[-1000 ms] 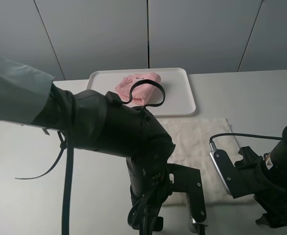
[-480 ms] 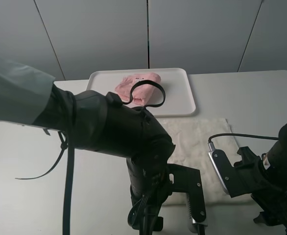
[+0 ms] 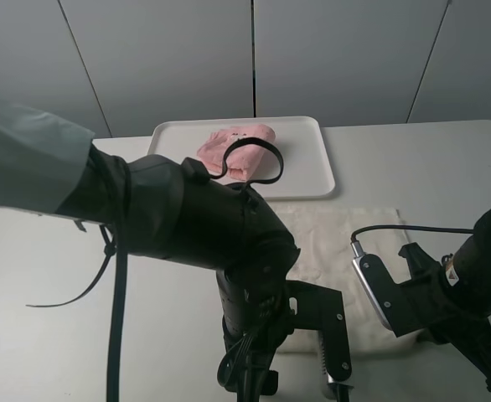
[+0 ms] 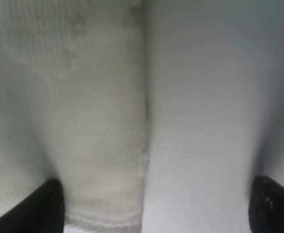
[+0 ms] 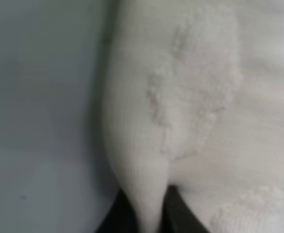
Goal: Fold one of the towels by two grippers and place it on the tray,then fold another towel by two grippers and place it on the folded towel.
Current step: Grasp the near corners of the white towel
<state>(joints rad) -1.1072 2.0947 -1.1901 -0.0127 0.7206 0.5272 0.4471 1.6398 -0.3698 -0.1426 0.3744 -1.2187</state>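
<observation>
A folded pink towel (image 3: 237,146) lies on the white tray (image 3: 312,159) at the back. A white towel (image 3: 338,243) lies spread on the table in front of the tray, partly hidden by both arms. In the left wrist view my left gripper (image 4: 154,204) is open, its fingertips (image 4: 35,204) wide apart over the white towel's edge (image 4: 74,97) and bare table. In the right wrist view my right gripper (image 5: 149,213) is shut on a raised pinch of the white towel (image 5: 190,97) at its near right corner.
The grey table (image 3: 44,276) stretches to the left and to the right of the tray. My bulky left arm (image 3: 195,226) covers the towel's near left part. My right arm (image 3: 447,301) and its cable (image 3: 396,230) sit over the near right part.
My right arm has risen and shifted inward with the towel's near right corner in its grip. The towel's right edge has drawn in. The left arm has not moved.
</observation>
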